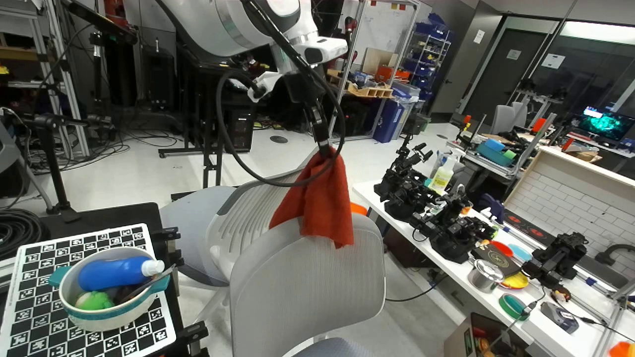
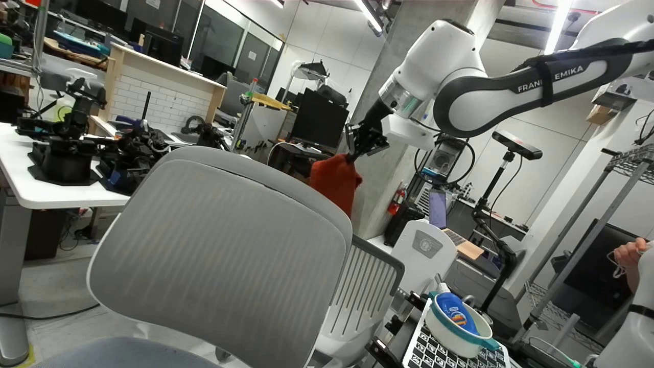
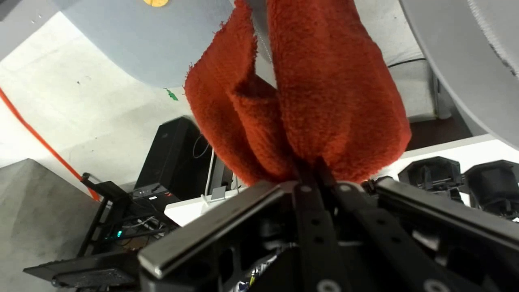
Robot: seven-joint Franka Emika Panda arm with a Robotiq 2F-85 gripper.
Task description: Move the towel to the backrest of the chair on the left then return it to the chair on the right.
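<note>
The red towel (image 1: 327, 203) hangs from my gripper (image 1: 325, 148) at the top of a grey chair backrest (image 1: 307, 282). In that exterior view one part falls in front of the backrest's top edge and another part lies behind it. A second chair with a slotted back (image 1: 255, 208) stands close behind. In an exterior view the towel (image 2: 334, 179) is partly hidden behind a near backrest (image 2: 219, 250), and a slotted back (image 2: 365, 278) shows beside it. In the wrist view my fingers (image 3: 310, 162) are pinched on the towel (image 3: 336, 85), with its two flaps hanging apart.
A pot (image 1: 106, 317) with a blue bottle (image 1: 116, 272) stands on a checkered board (image 1: 30, 307) beside the chairs. A white bench (image 1: 446, 267) with black devices stands on the opposite side. A black cable (image 1: 248, 168) loops from the arm across the towel in that view.
</note>
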